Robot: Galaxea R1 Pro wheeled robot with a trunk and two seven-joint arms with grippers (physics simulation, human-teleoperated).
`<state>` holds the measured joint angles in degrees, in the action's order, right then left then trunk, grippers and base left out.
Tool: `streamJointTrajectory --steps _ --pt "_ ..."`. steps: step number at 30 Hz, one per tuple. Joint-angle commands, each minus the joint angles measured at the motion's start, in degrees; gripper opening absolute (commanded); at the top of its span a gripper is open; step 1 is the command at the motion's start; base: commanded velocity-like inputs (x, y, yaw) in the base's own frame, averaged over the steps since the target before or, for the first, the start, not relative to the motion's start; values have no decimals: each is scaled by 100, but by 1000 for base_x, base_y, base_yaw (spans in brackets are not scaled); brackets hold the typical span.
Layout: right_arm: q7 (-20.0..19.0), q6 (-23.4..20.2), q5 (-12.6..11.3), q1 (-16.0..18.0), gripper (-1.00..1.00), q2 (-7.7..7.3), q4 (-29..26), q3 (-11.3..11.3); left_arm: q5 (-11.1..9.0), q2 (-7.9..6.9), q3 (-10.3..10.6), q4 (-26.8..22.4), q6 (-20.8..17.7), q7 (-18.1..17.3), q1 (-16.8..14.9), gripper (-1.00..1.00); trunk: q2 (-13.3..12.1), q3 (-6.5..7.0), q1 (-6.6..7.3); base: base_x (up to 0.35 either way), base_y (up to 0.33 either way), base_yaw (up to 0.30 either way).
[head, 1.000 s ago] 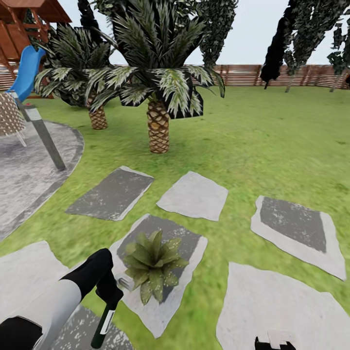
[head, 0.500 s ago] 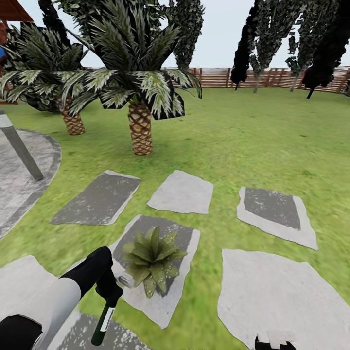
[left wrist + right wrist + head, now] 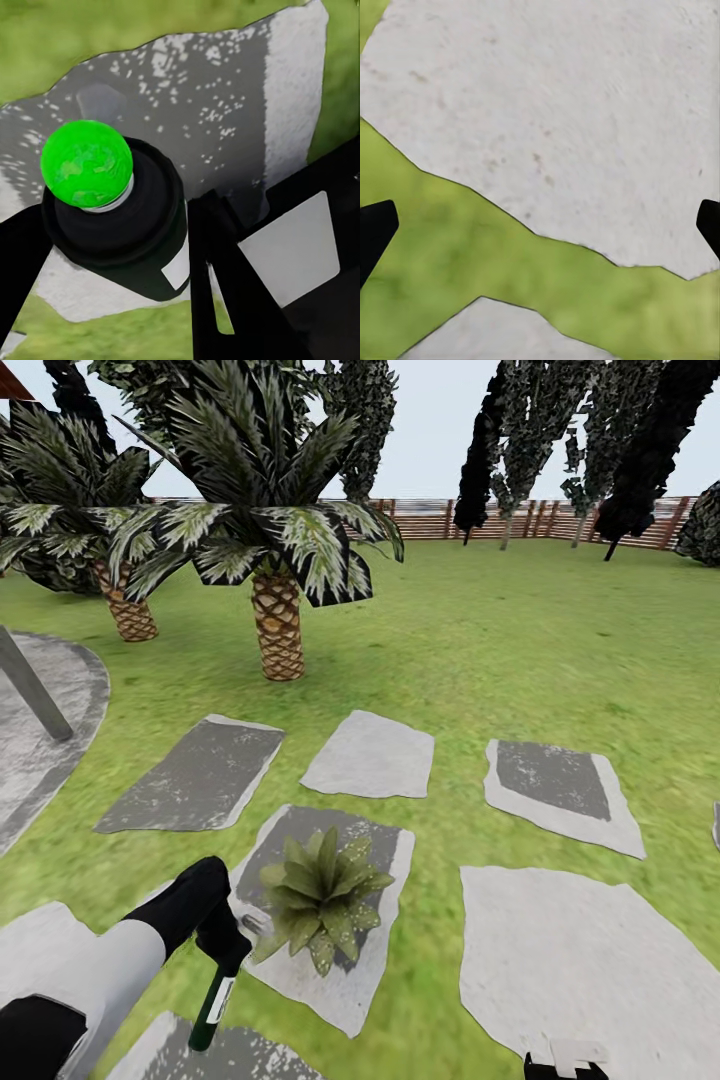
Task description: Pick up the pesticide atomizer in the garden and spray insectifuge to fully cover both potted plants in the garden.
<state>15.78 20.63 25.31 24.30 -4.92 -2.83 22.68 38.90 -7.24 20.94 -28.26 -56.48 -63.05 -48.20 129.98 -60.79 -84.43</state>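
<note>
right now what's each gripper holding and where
Left gripper holds the atomizer near its top end, bottle hanging down. Right gripper holds nothing, fingers apart.

A potted plant [image 3: 318,898] sits on a stepping stone [image 3: 365,985] low in the head view, lawn [image 3: 520,650] around it. Just to its left, the left gripper [image 3: 226,950] holds the pesticide atomizer [image 3: 213,1005] — more stones lie behind and to the right. Beyond stand two palms [image 3: 277,625], with a fence [image 3: 560,520] farthest back — a patio [image 3: 45,740] at far left.

Right hand [image 3: 566,1063] mostly cut off, perhaps open.
</note>
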Motion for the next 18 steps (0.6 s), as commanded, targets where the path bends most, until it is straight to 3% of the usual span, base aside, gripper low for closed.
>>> streamJointTrajectory --steps 1,8,13,18 --pt "21 20 61 5 100 0 10 44 39 -14 16 -13 -39 -58 -34 -100 2 -5 1 0 4 -1" --pt "21 19 59 5 100 0 9 44 39 16 46 -22 -32 11 -36 -100 2 -5 1 0 1 0" --pt "21 18 54 5 100 0 2 44 32 -19 47 19 25 567 25 -100 2 -5 1 0 0 -18" --pt "21 11 53 5 100 0 1 44 -10 27 -4 15 46 644 29 -100 2 -5 1 0 0 -231"
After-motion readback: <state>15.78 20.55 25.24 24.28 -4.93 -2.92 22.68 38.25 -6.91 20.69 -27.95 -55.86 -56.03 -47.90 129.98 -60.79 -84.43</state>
